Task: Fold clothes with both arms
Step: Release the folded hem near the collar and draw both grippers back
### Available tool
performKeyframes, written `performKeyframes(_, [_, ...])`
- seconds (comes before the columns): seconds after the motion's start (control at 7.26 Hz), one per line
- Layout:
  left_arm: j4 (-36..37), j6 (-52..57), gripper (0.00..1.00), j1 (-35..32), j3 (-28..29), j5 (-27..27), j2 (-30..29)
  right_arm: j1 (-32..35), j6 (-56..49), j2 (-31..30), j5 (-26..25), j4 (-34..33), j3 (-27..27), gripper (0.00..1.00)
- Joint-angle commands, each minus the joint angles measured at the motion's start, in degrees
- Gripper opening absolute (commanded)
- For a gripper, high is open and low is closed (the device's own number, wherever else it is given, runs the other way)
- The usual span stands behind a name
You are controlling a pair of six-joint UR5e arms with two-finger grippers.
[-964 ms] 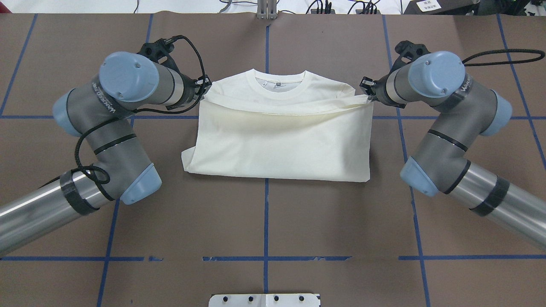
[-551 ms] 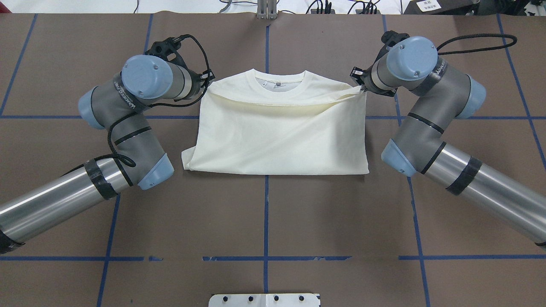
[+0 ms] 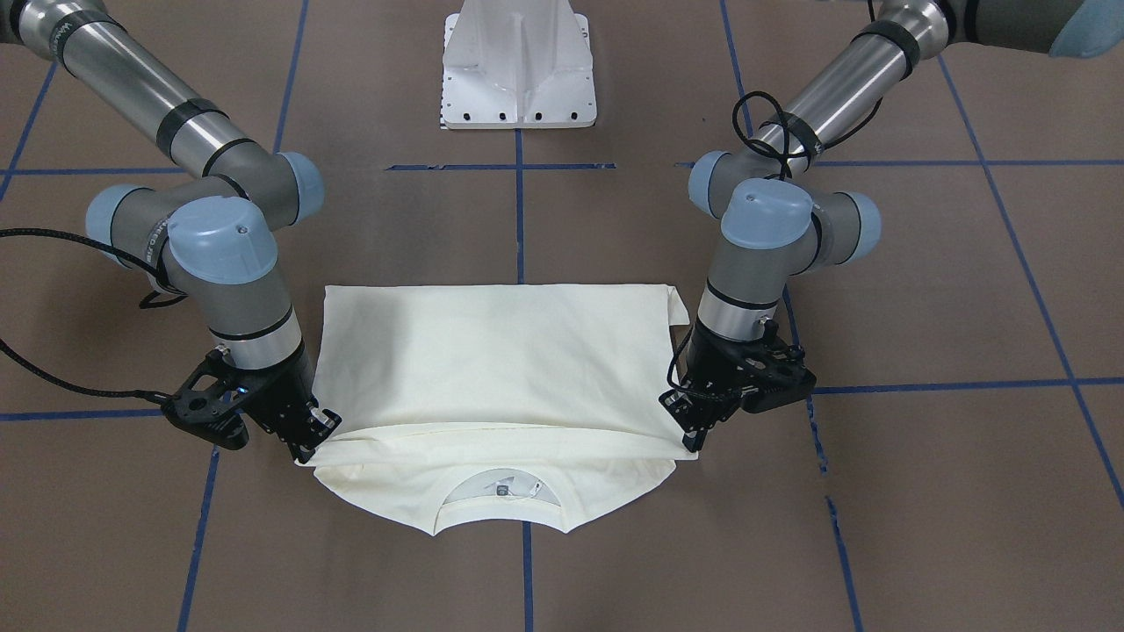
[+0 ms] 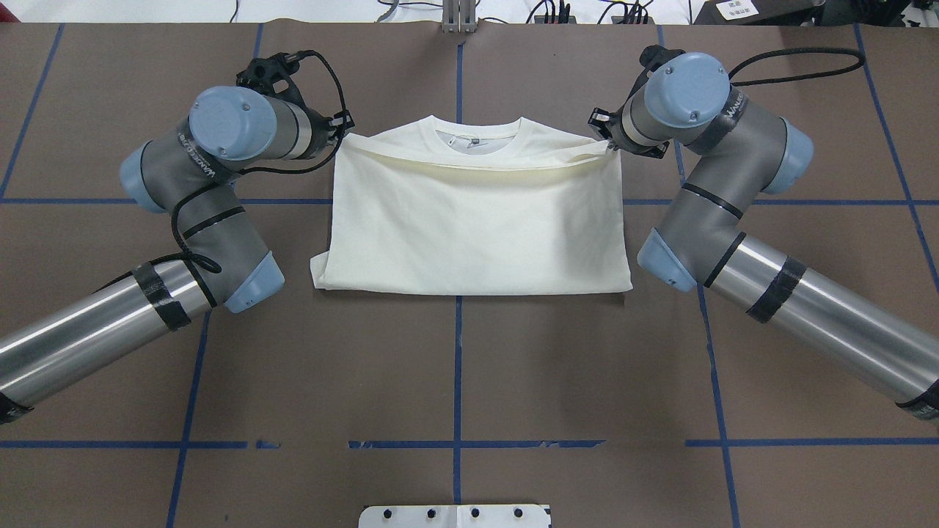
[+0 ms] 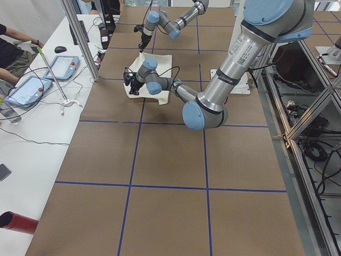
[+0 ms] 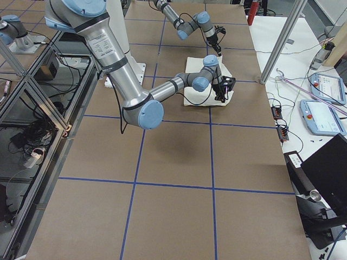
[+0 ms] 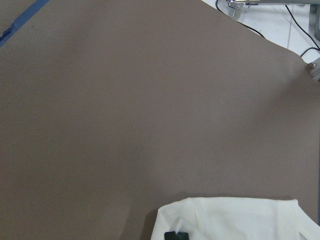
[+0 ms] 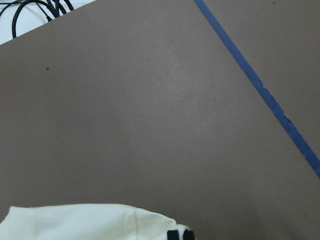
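Note:
The cream T-shirt (image 4: 477, 220) lies plain side up on the brown table, its lower half folded up over itself toward the ribbed collar (image 4: 477, 137). No print shows. My left gripper (image 4: 339, 139) is shut on the left corner of the folded-over edge, near the shoulder. My right gripper (image 4: 607, 144) is shut on the right corner. In the front-facing view the shirt (image 3: 492, 360) lies between the left gripper (image 3: 689, 441) and the right gripper (image 3: 307, 449), both low over the table. Each wrist view shows a shirt corner (image 7: 230, 220) (image 8: 85, 222) at the bottom edge.
The white pedestal base (image 4: 455, 515) stands at the near table edge, also in the front-facing view (image 3: 520, 66). Blue tape lines (image 4: 458, 367) cross the brown table. A side bench with tablets (image 5: 32, 88) and cables runs along the far side, beyond the collar.
Both grippers have carried the folded-over edge farther from the robot, toward the collar. The fold now covers more of the shirt and lies flatter.

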Motion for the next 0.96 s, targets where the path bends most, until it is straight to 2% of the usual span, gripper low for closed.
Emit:
performKeyframes(0.0, [-0.5,0.5,0.39,-0.2,-0.5,-0.3,1.4,-0.1,0.1,0.3,0.0,0.1,-0.4,0.32])
performKeyframes(0.14, [-0.4,0.3,0.49,-0.3,-2.5,-0.4,1.9,-0.1,0.3,0.5,0.3,0.3,0.2,0.41])
performKeyframes(0.28, [-0.4,0.1,0.50,-0.4,-6.6,-0.5,4.7,-0.4,0.5,0.0,0.3,0.5,1.0,0.54])
performKeyframes(0.41, [-0.3,-0.2,0.50,-0.5,-11.7,-1.4,7.3,-1.1,0.9,-2.0,0.7,-0.2,5.4,0.58])
performKeyframes(0.55, [-0.4,-0.4,0.54,-0.7,-12.2,-5.2,7.7,-2.7,2.0,-8.0,1.7,-0.2,11.9,0.62])
performKeyframes(0.83, [-0.4,-0.1,0.54,-0.7,-15.9,-6.9,10.3,-6.7,11.0,-12.9,1.7,-0.2,19.1,0.64])
